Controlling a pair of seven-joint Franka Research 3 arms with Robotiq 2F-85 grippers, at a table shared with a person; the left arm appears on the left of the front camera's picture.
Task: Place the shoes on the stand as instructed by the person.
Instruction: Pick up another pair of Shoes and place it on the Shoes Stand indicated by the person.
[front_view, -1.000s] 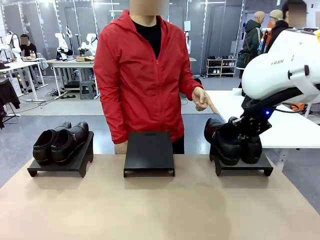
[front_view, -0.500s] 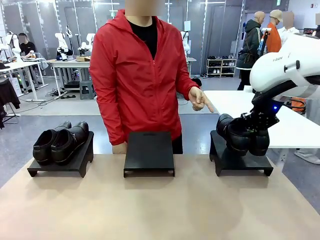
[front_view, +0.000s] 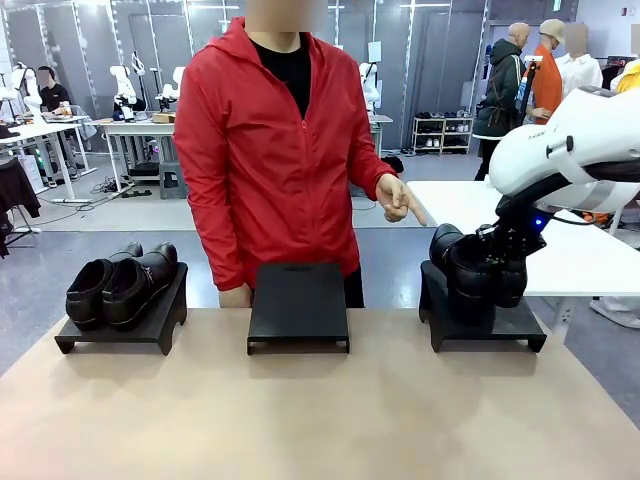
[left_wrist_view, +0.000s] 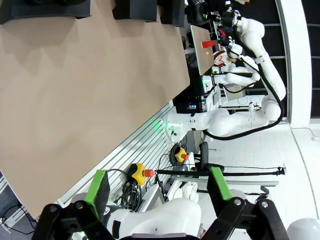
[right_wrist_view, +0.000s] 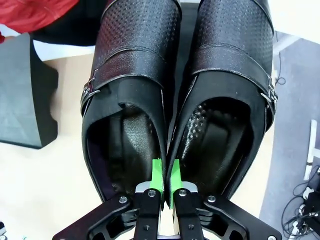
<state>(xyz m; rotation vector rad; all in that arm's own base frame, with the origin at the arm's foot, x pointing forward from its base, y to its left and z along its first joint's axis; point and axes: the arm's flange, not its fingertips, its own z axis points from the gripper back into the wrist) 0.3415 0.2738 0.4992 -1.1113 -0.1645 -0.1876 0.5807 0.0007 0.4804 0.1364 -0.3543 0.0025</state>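
Right wrist view: pair pinched at the heels, toes pointing away.

The right gripper (right_wrist_view: 164, 176) is closed on the touching inner walls of the held pair of shoes (right_wrist_view: 177, 95), whose long axes run straight out from it. Across the room they hang just above the right stand (front_view: 482, 322) at the tabletop's far right corner, where the person (front_view: 275, 150) points. The left gripper (left_wrist_view: 157, 192) hangs spread and empty; the other pair (front_view: 120, 283) sits on the left stand (front_view: 130, 330).

Glossy black shoes (right_wrist_view: 180, 75) with pebbled, perforated-looking toes and silver buckles; green pads (right_wrist_view: 157, 175) on a black gripper (right_wrist_view: 165, 181). A red jacket (front_view: 275, 150) over a black shirt (front_view: 293, 65); black stands (front_view: 298, 305) on a tan worktop (front_view: 320, 420).
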